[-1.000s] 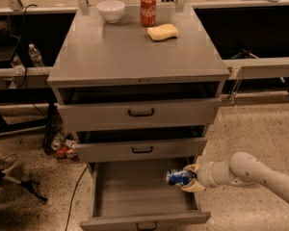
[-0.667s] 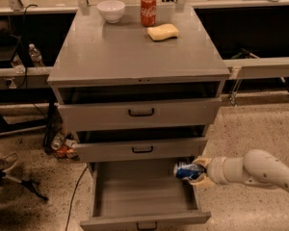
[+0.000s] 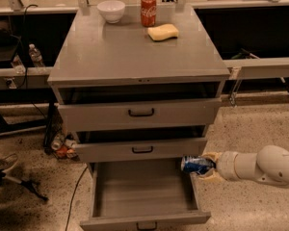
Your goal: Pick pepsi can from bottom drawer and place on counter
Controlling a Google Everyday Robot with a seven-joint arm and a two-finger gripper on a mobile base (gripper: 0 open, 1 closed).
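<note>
Holding the can (image 3: pixel 196 164) sideways, the gripper (image 3: pixel 205 166) sits over the open drawer's (image 3: pixel 139 191) right edge.

reads coca-cola on the red can (image 3: pixel 148 9), far above-left of the gripper (image 3: pixel 203 167) clamping the pepsi can (image 3: pixel 194 163) beside the bottom drawer (image 3: pixel 139 189).

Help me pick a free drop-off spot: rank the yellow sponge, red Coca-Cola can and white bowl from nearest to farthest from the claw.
The claw, shut on the pepsi can, is low at the right edge of the bottom drawer.
1. Yellow sponge, right rear of the counter.
2. Red Coca-Cola can, middle of the back edge.
3. White bowl, back left.
</note>
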